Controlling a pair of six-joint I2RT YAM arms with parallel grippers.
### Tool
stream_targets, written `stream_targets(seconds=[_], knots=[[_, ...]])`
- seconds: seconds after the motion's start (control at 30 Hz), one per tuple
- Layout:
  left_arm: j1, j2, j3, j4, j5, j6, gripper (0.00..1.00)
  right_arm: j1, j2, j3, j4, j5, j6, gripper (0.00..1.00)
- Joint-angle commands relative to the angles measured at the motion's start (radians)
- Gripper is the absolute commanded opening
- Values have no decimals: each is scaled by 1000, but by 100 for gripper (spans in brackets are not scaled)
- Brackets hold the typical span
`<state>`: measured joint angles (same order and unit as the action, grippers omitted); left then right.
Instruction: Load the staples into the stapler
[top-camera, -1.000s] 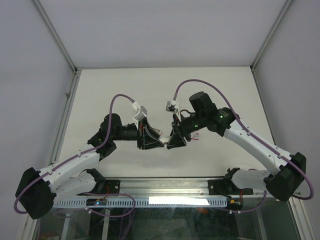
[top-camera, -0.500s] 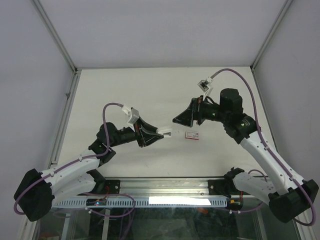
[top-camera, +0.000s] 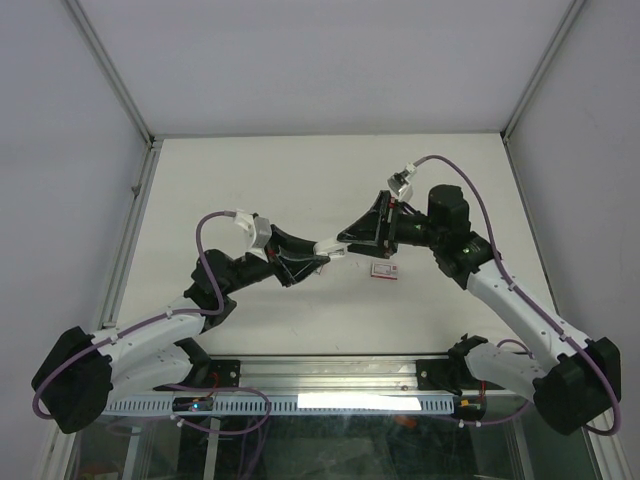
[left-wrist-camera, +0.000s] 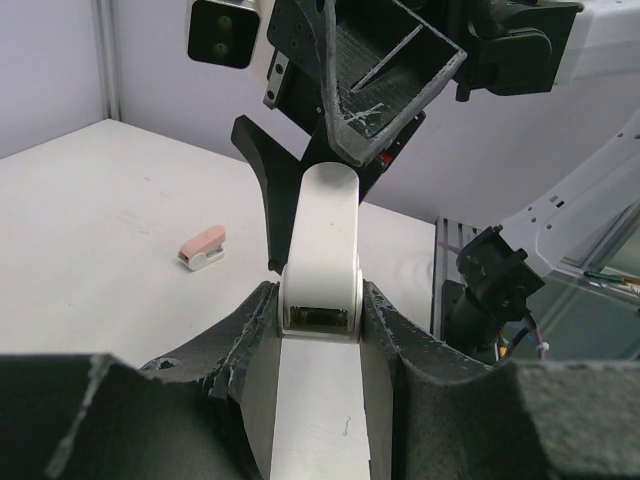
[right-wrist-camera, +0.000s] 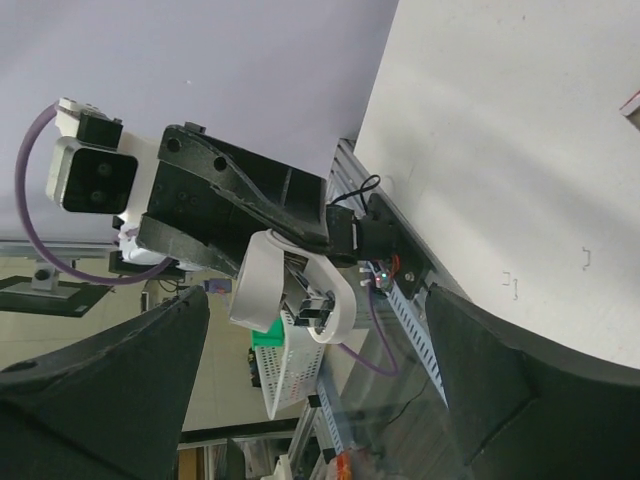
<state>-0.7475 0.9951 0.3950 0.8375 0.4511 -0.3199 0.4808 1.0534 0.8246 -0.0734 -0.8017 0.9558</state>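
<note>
Now the left pincer is shut tight on the stapler. It holds the stapler up in the air over the middle of the counter. The back part of the stapler sits between the two black fingers. Its pale front end pokes out to the right.

The right pincer comes in from the right, and its two fingers are wide apart. Its tips are just beside the front end of the stapler. I cannot tell if they touch it.

A small red-and-white box lies flat on the counter. It is a bit to the right of the stapler and nearer to us, under the right arm.

Both pincers meet well away from every edge. A wide stretch of pale counter runs from them to the far wall. More counter lies on the left, out to the metal rail by the left wall. On the right it goes to the right wall. At the near edge is a long metal bar where both arms are fixed.
</note>
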Motion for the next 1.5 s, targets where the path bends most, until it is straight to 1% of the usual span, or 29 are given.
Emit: stream_targets(seconds=[0.0, 0.1, 0.17, 0.2, 0.27, 0.3, 0.37, 0.4, 0.5, 0.63, 0.8, 0.87, 0.97, 1.07, 1.13, 1.17, 1.2, 1.33, 1.4, 1.43, 1.47], knots=[[-15, 3, 2, 117, -1, 37, 0, 23, 7, 3, 114, -45, 94, 92], [-20, 7, 5, 120, 0, 41, 0, 50, 24, 1, 129, -38, 111, 88], [-22, 8, 4, 121, -3, 46, 0, 68, 36, -3, 157, -37, 134, 80], [-23, 8, 2, 120, -5, 50, 0, 78, 40, -5, 174, -38, 144, 73], [-23, 8, 2, 116, -10, 55, 0, 93, 44, -4, 195, -42, 153, 51], [-23, 7, 2, 114, -13, 57, 0, 96, 43, -3, 194, -42, 154, 36], [-24, 6, 4, 107, -15, 63, 0, 96, 38, -3, 185, -35, 153, 8], [-24, 6, 4, 104, -16, 66, 0, 96, 37, -3, 178, -33, 150, 0], [-25, 8, 10, 81, -14, 77, 0, 96, 37, -3, 176, -29, 152, 0], [-25, 10, 33, -4, -9, 104, 0, 96, 39, 10, 143, -8, 133, 0], [-25, 14, 62, -96, -9, 132, 30, 96, 56, 29, 89, 5, 100, 0], [-24, 20, 72, -129, -7, 140, 35, 96, 62, 33, 80, 8, 94, 0], [-24, 29, 81, -157, -3, 149, 37, 95, 69, 45, 63, 11, 82, 0], [-26, 35, 83, -162, -2, 150, 50, 95, 79, 64, 18, 21, 55, 0], [-27, 37, 85, -163, -1, 152, 53, 94, 83, 66, 9, 24, 48, 0], [-28, 40, 85, -163, -1, 151, 52, 94, 85, 66, 8, 23, 49, 0], [-29, 41, 85, -163, -1, 152, 48, 96, 87, 66, 8, 21, 49, 0], [-29, 45, 89, -165, 6, 156, 23, 95, 90, 73, -14, 30, 29, 0], [-31, 46, 89, -166, 9, 158, 5, 95, 92, 81, -37, 40, 12, 0], [-31, 46, 89, -166, 8, 161, 0, 95, 92, 82, -37, 40, 12, 9], [-33, 46, 87, -165, 2, 163, 0, 95, 92, 82, -35, 37, 14, 25]])
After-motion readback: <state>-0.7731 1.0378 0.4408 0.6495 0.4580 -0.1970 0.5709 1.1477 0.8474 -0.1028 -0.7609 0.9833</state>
